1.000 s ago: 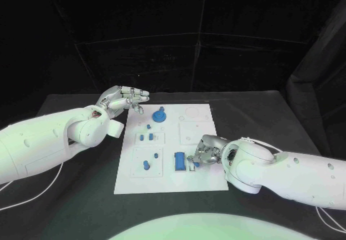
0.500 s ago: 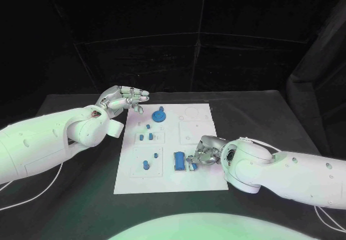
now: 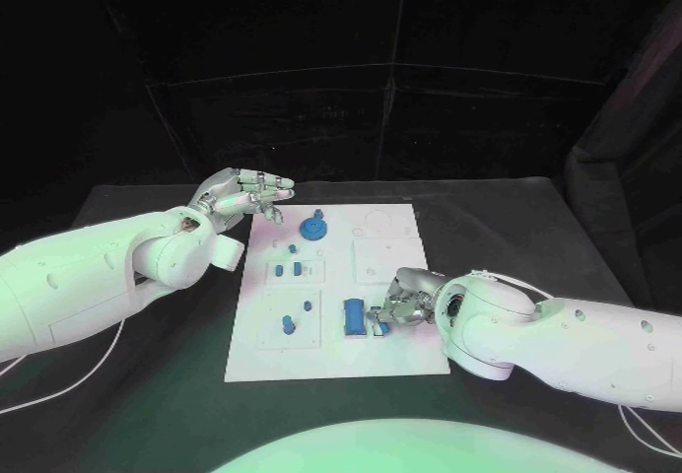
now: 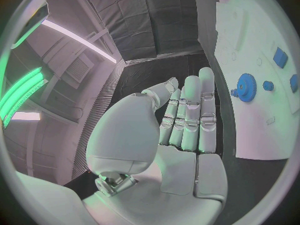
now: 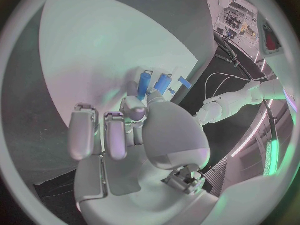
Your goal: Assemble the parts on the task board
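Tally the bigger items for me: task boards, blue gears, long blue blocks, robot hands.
white task board: 1
blue gear: 1
long blue block: 1
hands: 2 (left hand, right hand)
Total: 5
The smaller blue parts are too small to count reliably.

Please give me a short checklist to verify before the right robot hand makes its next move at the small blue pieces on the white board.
1. Task board lies flat on the black table: ok.
2. Right robot hand is over the board, beside the long blue part: ok.
3. Right robot hand holds a part firmly: cannot tell; its fingers hide the contact.
4. Left robot hand is off the board's far corner, holding nothing, out of the way: ok.
5. Blue gear stands apart from both hands: ok.
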